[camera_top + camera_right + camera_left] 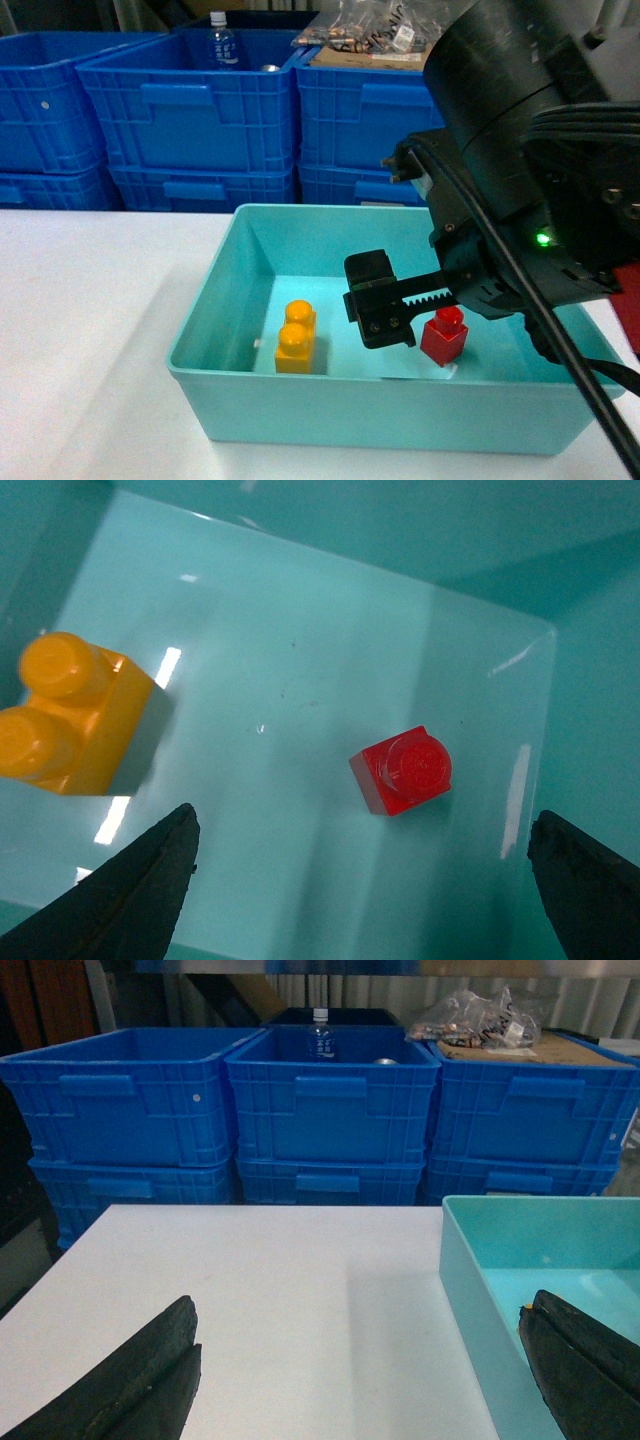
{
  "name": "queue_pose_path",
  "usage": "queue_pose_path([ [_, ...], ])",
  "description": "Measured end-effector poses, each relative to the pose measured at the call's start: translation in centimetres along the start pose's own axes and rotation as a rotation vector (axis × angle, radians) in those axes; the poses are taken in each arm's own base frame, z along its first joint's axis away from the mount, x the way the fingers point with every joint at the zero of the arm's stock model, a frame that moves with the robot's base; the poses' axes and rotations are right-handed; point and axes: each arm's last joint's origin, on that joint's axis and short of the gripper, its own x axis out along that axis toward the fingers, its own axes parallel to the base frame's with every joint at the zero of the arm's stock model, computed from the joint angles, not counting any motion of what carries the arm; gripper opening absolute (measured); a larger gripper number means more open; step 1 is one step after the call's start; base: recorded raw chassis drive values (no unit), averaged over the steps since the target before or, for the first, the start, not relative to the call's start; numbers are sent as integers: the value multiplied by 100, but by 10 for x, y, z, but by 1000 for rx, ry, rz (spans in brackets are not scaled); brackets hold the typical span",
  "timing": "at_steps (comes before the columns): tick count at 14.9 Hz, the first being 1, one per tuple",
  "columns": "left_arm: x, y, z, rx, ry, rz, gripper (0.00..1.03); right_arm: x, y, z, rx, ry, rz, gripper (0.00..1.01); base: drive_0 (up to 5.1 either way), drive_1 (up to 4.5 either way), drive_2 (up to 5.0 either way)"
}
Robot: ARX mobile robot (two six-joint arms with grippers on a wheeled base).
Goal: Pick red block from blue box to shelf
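On the far left, dark blue crates (190, 110) stand stacked behind the white table (90, 330), one of them holding a clear bottle (222, 45); the left gripper (365, 1380) shows only in its own wrist view, hovering high over the bare tabletop with its two black fingers spread wide, the right-hand finger (585, 1370) reaching over the near wall of the blue box (480, 1290); nothing lies between them. In the head view the blue box (200, 350) sits on the table; inside it, towards the left, stands a yellow-orange two-stud brick (296, 338); to the right of that brick the right gripper (385, 305) has its fingers above the box, and the red block (445, 336) sits on the box floor below its black finger, on the right, stud up. The right wrist view settles the rest; the right gripper (365, 890) has its fingers spread wide, one tip (140, 890) at the lower left and the other at the lower right, and the red block (403, 771) lies on the floor between them, ahead of the tips, nearer the right-hand one, clear of both and turned slightly askew; the yellow-orange brick lies off to the left, outside the span of the fingers.
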Motion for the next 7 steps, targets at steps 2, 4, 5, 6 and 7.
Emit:
queue_pose_path([
  [2, 0, 0, 0, 0, 0, 0, 98, 20, 0, 4, 39, 44, -28, 98, 0, 0, 0],
  [4, 0, 0, 0, 0, 0, 0, 98, 31, 0, 4, 60, 65, -43, 98, 0, 0, 0],
  [5, 0, 0, 0, 0, 0, 0, 98, 47, -2, 2, 86, 91, -74, 98, 0, 0, 0],
  [6, 0, 0, 0, 0, 0, 0, 98, 59, -4, 2, 107, 102, -89, 98, 0, 0, 0],
  [7, 0, 0, 0, 0, 0, 0, 98, 63, -5, 1, 117, 114, -94, 98, 0, 0, 0],
])
